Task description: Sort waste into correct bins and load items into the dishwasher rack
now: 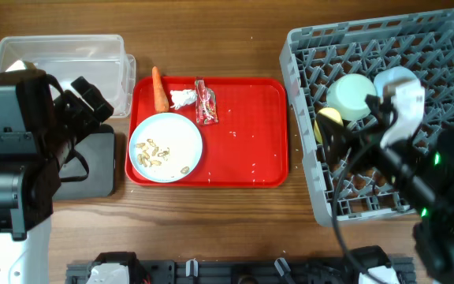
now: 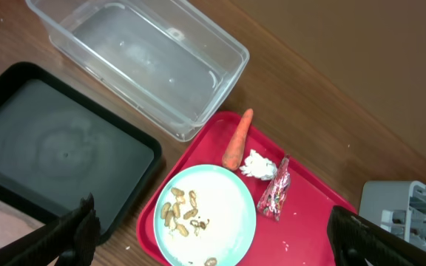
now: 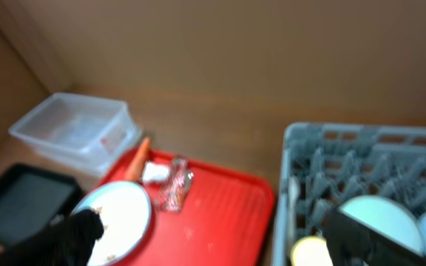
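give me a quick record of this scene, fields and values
red tray: carrot, tissue, wrapper, plate with food scraps
rack: mint bowl, blue bowl, yellow cup
clear tub: empty
black tray: empty
left end effector: open, holding nothing
right end effector: open, holding nothing

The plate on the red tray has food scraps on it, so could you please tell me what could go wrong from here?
1. The plate holds loose scraps; tilted toward the dishwasher rack before emptying, they would likely spill onto the red tray.
2. The carrot, tissue and wrapper lie close together, so a grasp on one may drag a neighbour.
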`<state>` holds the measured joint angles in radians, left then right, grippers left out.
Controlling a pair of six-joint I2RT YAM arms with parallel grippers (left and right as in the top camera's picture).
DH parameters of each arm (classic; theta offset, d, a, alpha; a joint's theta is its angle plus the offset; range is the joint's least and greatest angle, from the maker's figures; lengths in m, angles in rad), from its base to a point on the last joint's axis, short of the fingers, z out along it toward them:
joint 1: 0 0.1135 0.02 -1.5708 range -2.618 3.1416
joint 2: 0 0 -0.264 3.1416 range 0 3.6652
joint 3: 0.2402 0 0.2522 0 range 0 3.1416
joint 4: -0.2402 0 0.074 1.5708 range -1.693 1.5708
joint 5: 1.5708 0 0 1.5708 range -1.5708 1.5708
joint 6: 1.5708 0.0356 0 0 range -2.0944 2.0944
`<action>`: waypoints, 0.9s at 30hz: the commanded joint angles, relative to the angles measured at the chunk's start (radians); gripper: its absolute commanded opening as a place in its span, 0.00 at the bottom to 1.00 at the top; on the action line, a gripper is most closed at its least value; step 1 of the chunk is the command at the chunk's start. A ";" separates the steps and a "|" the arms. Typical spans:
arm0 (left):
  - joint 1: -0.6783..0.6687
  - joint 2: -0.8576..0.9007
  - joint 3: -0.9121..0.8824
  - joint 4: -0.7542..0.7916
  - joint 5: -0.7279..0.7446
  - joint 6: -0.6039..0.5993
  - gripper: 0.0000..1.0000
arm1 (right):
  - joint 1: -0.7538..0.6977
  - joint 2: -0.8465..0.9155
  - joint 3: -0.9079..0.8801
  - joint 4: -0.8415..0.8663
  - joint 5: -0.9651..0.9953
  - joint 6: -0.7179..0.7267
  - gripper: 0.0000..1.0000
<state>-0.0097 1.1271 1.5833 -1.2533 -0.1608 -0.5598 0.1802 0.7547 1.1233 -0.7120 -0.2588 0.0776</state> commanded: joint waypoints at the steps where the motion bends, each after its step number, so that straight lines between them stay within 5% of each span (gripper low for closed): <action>1: 0.006 0.001 0.003 0.003 -0.020 -0.010 1.00 | -0.001 -0.172 -0.316 0.190 0.059 -0.048 1.00; 13: 0.006 0.001 0.003 0.003 -0.020 -0.010 1.00 | -0.001 -0.756 -1.046 0.657 0.045 0.064 1.00; 27: 0.006 0.001 0.003 0.003 -0.020 -0.010 1.00 | -0.001 -0.747 -1.118 0.733 0.045 0.094 1.00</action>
<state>-0.0097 1.1278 1.5833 -1.2537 -0.1608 -0.5598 0.1806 0.0212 0.0059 0.0162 -0.2264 0.1570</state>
